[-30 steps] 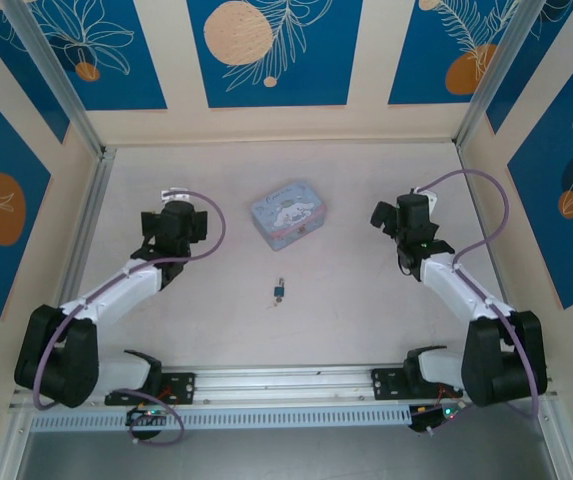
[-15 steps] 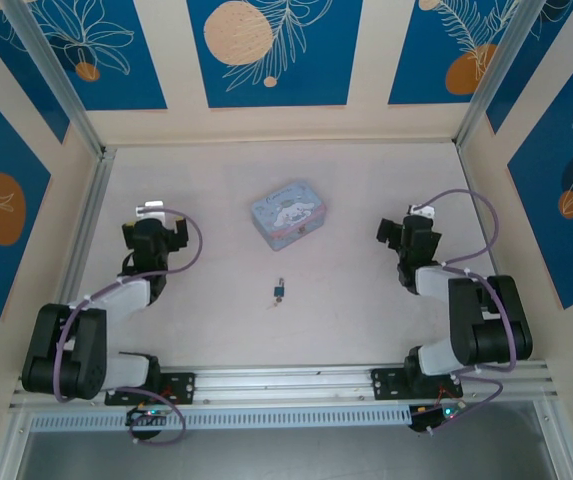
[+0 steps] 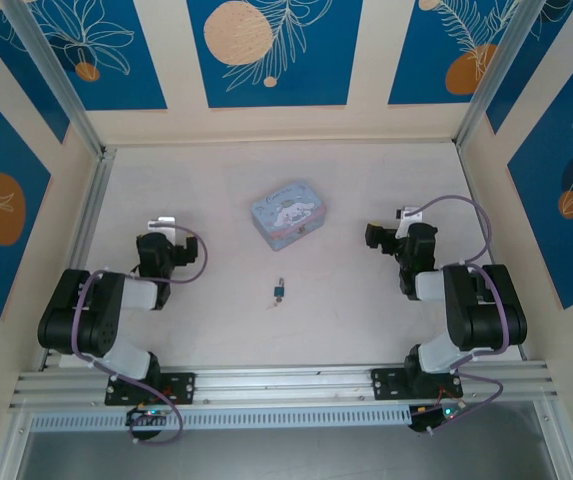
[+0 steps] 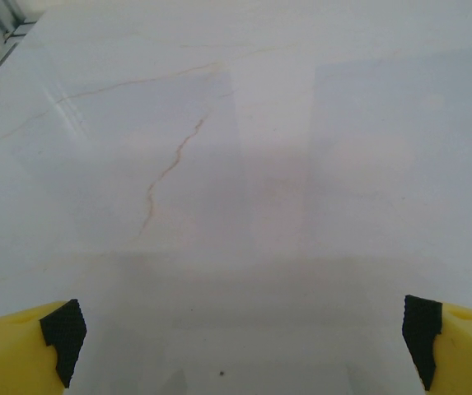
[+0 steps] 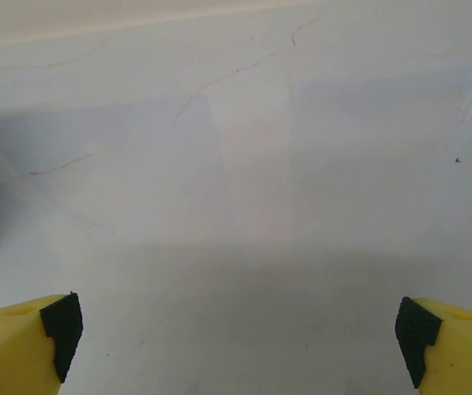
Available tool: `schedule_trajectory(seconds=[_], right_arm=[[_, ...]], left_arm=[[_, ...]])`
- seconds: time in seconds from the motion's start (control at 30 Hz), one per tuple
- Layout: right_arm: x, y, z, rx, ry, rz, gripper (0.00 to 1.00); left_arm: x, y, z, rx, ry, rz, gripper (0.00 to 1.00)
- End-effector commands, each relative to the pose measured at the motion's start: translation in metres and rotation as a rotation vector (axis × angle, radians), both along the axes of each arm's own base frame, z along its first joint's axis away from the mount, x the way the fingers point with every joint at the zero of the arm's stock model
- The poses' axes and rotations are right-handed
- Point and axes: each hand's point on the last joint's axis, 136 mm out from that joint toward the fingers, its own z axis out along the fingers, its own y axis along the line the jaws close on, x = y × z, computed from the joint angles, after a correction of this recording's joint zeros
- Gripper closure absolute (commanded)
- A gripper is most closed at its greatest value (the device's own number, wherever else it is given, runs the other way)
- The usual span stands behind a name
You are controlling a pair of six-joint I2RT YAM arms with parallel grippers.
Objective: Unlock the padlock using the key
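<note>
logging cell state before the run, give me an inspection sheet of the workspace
surface: pale veined table, no spills seen
job's things: padlock lies mid-table, nearer the arms than the tin; key right beside it, contact too small to tell
clutter: pale blue cartoon tin box, lid looks shut
grippers: left gripper open, holding nothing; right gripper open, holding nothing; both well off the padlock
cables: purple cables loop over each arm, none across the padlock
surroundings: blue leaf-print wall panels; metal rail at the near edge
</note>
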Motion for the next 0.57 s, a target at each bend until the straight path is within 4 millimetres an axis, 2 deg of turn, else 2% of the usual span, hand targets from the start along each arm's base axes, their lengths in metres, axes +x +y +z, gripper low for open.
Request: schedule_trajectory(seconds=[0.0, 0.53], right_arm=[[0.0062, 0.0083, 0.0143, -0.017, -0.052, 0.040, 0.01], [0.0069, 0.0098, 0.0151, -0.008, -0.053, 0.058, 0.01]], left_arm=[[0.0131, -0.0039, 0.0173, -0.007, -0.054, -0.043, 0.00], [0.0109, -0.0039, 0.0193, -0.008, -0.068, -0.044, 0.00]])
